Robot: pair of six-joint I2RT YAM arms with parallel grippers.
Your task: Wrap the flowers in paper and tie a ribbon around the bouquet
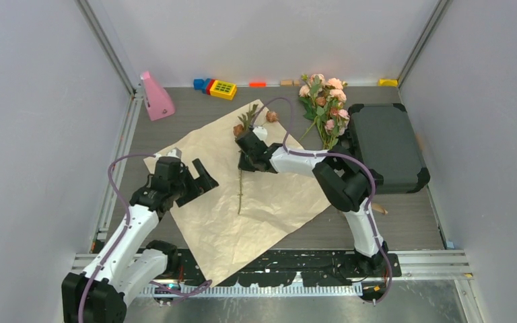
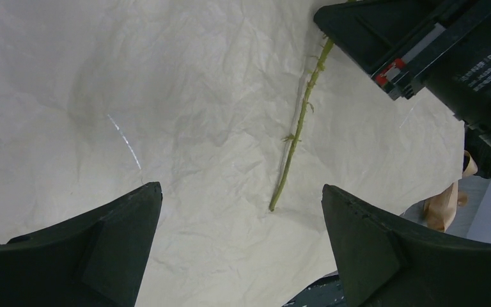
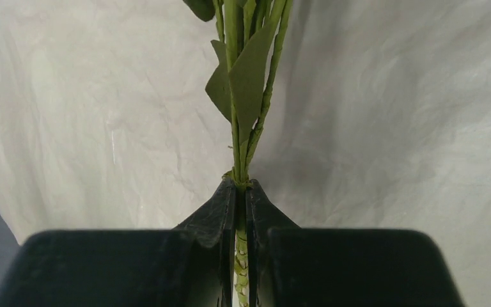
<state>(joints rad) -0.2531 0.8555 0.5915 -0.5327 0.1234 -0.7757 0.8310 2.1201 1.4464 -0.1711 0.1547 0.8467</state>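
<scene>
- Paper (image 1: 269, 202): pale face up, diagonal on the table (image 1: 404, 215), near corner reaching over the table's near edge.
- Right gripper (image 1: 246, 140): fingers clamped on one rose sprig (image 1: 240, 192), whose stem lies mid-sheet.
- Left gripper (image 1: 200, 180): fingers wide apart, above the sheet near its left edge.
- Flowers (image 1: 324, 108): far side, against a black case (image 1: 384, 145).
- Open room: bare sheet between the grippers.

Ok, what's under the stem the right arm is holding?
Only the crinkled paper shows beneath the stem, which the right gripper pinches in its jaws. Whatever lies under the paper itself is covered and cannot be seen.
</scene>
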